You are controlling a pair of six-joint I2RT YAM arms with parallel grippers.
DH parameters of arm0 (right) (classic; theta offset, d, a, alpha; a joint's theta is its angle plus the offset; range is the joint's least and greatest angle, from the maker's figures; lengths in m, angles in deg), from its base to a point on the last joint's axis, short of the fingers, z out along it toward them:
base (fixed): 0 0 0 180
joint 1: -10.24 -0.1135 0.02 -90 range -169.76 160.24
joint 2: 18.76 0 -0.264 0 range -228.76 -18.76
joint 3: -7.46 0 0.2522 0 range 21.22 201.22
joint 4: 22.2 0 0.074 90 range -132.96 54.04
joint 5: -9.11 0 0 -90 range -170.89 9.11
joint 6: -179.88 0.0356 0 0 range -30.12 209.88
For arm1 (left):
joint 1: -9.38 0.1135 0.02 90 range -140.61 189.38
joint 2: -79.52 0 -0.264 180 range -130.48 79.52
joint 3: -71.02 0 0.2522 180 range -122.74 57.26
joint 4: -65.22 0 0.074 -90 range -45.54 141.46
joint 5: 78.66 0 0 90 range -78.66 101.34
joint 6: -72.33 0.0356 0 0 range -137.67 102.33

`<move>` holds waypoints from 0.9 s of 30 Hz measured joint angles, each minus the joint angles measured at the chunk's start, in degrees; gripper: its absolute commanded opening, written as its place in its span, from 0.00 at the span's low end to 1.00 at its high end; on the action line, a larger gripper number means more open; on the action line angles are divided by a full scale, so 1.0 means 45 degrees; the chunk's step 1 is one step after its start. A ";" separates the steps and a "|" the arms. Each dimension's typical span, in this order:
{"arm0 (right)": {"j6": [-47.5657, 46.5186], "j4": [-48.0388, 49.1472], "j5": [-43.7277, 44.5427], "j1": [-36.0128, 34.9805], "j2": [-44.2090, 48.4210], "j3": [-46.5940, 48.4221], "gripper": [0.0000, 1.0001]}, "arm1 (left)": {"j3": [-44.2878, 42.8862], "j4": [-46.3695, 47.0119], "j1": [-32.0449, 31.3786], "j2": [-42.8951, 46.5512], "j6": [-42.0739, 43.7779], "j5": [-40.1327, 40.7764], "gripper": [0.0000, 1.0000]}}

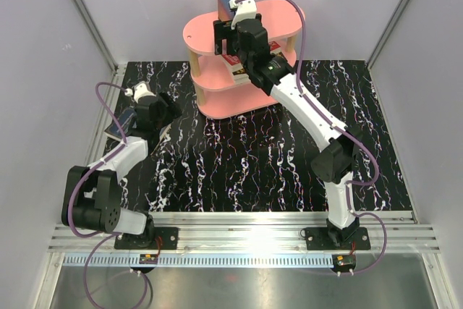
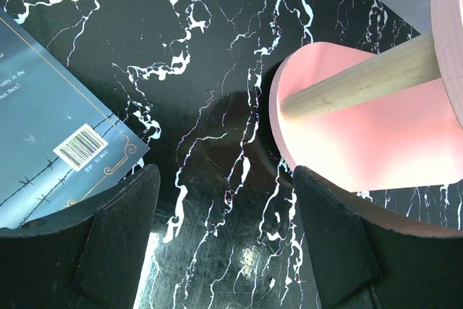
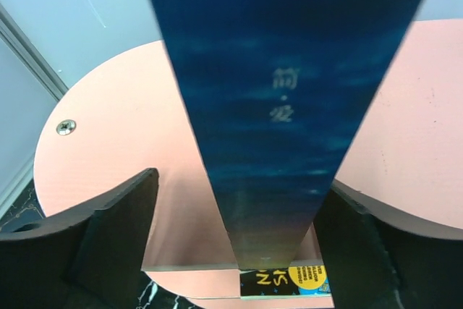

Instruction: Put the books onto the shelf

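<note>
Marble table (image 1: pixel 253 171) | right hand (image 3: pixel 237 186) outstretched, spread astride blue book (image 3: pixel 282 70) | left hand (image 2: pixel 226 171) spread, low

1. Setting: a robotics laboratory test cell, not a home, shop or office.
2. Two robot arms, the left arm (image 1: pixel 126 153) and the right arm (image 1: pixel 307 110), stand bolted to an aluminium rail (image 1: pixel 239 228) that runs across the bottom of the top view.
3. Purple cables (image 1: pixel 302 41) loop in the open along both arms, the exposed wiring of an experimental rig.
4. Plain pale walls (image 1: pixel 43 70) with metal corner posts (image 1: pixel 87 14) close in the desk (image 1: pixel 239 171) at the left, right and top of the frame.
5. The desk, covered in black marbled sheet, bears a pink shelf (image 1: pixel 199 37) at upper centre.
</note>
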 measured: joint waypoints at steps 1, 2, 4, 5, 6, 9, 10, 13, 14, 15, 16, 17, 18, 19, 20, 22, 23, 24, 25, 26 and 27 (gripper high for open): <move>-0.0034 0.0000 0.0015 -0.0005 0.0000 0.0000 0.93 | 0.0019 0.0010 0.0000 0.0000 0.0000 0.0000 0.77; -0.0049 0.0019 0.0024 -0.0005 0.0000 -0.0015 0.94 | 0.0024 0.0005 0.0000 0.0000 0.0000 0.0000 0.77; -0.0078 0.0058 0.0039 -0.0005 0.0000 -0.0078 0.95 | 0.0049 0.0010 0.0005 0.0000 0.0000 0.0000 0.77; -0.0087 0.0078 0.0073 -0.0005 0.0000 -0.0136 0.96 | 0.0068 0.0024 0.0010 0.0005 0.0000 -0.0005 0.77; -0.0102 0.0083 0.0131 -0.0005 0.0000 -0.0189 0.97 | 0.0097 0.0019 0.0024 0.0005 0.0000 -0.0005 0.77; -0.0141 0.0243 0.0291 -0.0029 0.0000 -0.0291 0.99 | 0.0131 0.0000 0.0049 0.0015 0.0000 0.0000 0.77; -0.0155 0.0306 0.0340 -0.0039 0.0000 -0.0325 1.00 | 0.0131 0.0000 0.0053 0.0024 0.0005 0.0000 0.77; -0.0185 0.0593 0.0491 -0.0058 0.0160 -0.0670 1.00 | 0.0141 -0.0005 0.0058 0.0097 0.0005 0.0000 0.77; -0.0189 0.0719 0.0573 -0.0068 0.0272 -0.0884 1.00 | 0.0146 -0.0005 0.0058 0.0126 0.0010 0.0005 0.77; -0.0223 0.0899 0.0631 -0.0078 0.0457 -0.1214 0.99 | 0.0160 -0.0010 0.0058 0.0170 0.0010 0.0019 0.77; -0.0228 0.0991 0.0680 -0.0078 0.0636 -0.1472 1.00 | 0.0160 -0.0024 0.0058 0.0199 0.0010 0.0044 0.77; -0.0228 0.1107 0.0738 -0.0078 0.0903 -0.1860 1.00 | 0.0160 -0.0029 0.0058 0.0243 0.0010 0.0073 0.77; -0.0228 0.1219 0.0865 -0.0078 0.1229 -0.2327 1.00 | 0.0160 -0.0029 0.0058 0.0277 0.0010 0.0112 0.77; -0.0209 0.1282 0.0947 -0.0078 0.1554 -0.2744 1.00 | 0.0160 -0.0049 0.0058 0.0311 0.0010 0.0155 0.77; -0.0170 0.1365 0.1030 -0.0078 0.1885 -0.3186 1.00 | 0.0160 -0.0097 0.0063 0.0359 0.0005 0.0204 0.77; -0.0102 0.1360 0.1239 -0.0078 0.2555 -0.3988 1.00 | 0.0160 -0.0165 0.0073 0.0423 0.0000 0.0267 0.77; -0.0034 0.1350 0.1326 -0.0078 0.2856 -0.4342 1.00 | 0.0160 -0.0209 0.0073 0.0457 -0.0005 0.0311 0.77; 0.0024 0.1375 0.1413 -0.0087 0.3191 -0.4779 1.00 | 0.0165 -0.0257 0.0073 0.0481 -0.0029 0.0355 0.77; 0.0107 0.1302 0.1511 -0.0097 0.3468 -0.5095 1.00 | 0.0185 -0.0267 0.0073 0.0510 -0.0063 0.0418 0.77; 0.0189 0.1297 0.1627 -0.0131 0.3793 -0.5518 1.00 | 0.0194 -0.0316 0.0073 0.0529 -0.0102 0.0515 0.77; 0.0291 0.1394 0.1797 -0.0204 0.4182 -0.6076 1.00 | 0.0214 -0.0374 0.0073 0.0559 -0.0151 0.0656 0.78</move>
